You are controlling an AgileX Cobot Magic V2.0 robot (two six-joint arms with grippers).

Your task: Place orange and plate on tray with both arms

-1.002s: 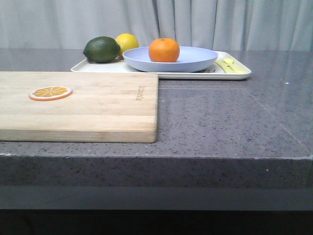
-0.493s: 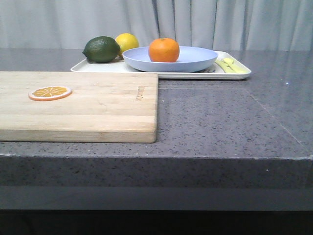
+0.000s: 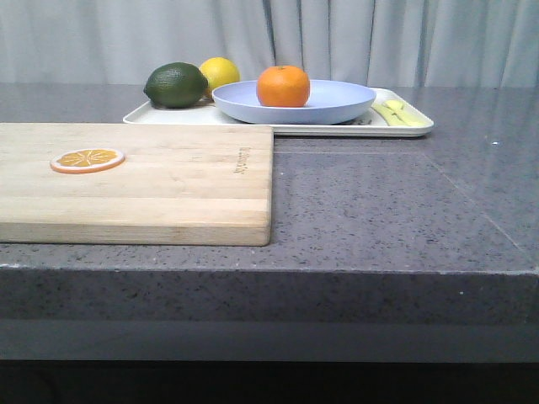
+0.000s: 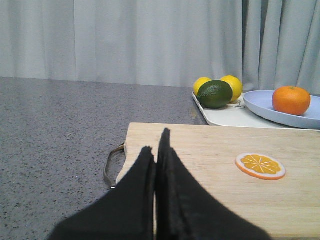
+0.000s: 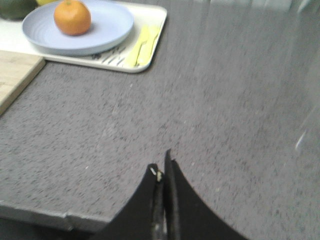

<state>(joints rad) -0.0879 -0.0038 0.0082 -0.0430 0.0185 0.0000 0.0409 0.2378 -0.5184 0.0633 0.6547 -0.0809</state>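
Grey speckled stone countertop (image 3: 379,210) held, upper centre of frame, the cream-white rectangular tray (image 3: 413,128) bearing the pale lavender-blue round plate (image 3: 337,103) and whole bright orange (image 3: 283,86); the left gripper (image 4: 156,150) and right gripper (image 5: 161,172) had their fingers pressed together holding nothing, so the task looked complete, needing only a retreat.

orange (image 3: 283,86) on plate (image 3: 337,101), on tray (image 3: 404,128)

The front view looks low and level across the counter (image 3: 379,210). The left wrist view faces the cutting board (image 4: 210,170); the right, somewhat blurred, looks down. All share the tray (image 3: 404,128).
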